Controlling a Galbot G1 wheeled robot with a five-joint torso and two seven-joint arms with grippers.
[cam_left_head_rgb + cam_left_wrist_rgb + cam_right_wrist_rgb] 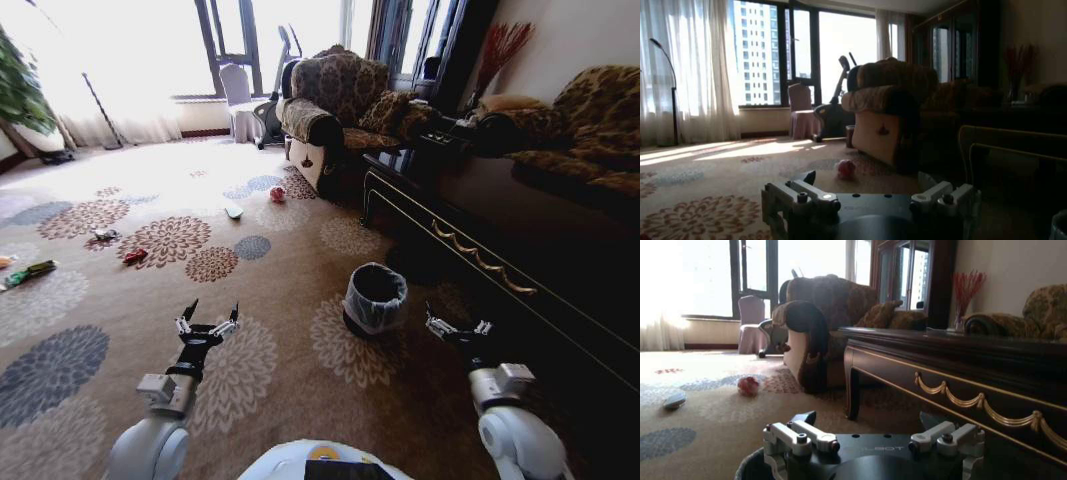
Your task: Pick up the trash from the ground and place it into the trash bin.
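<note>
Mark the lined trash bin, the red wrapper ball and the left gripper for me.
trash bin (pixel 362 309): head view, on the grey liner over its near rim.
red wrapper ball (pixel 277 194): head view, on its middle, lying on the carpet.
left gripper (pixel 209 312): head view, midway between its open fingertips.

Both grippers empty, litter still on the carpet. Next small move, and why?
Probably drive forward-left toward the red wrapper. Both the left gripper and the right gripper hang open and empty over bare carpet, the lined bin sits just ahead, and every scrap looks beyond arm's reach.
</note>
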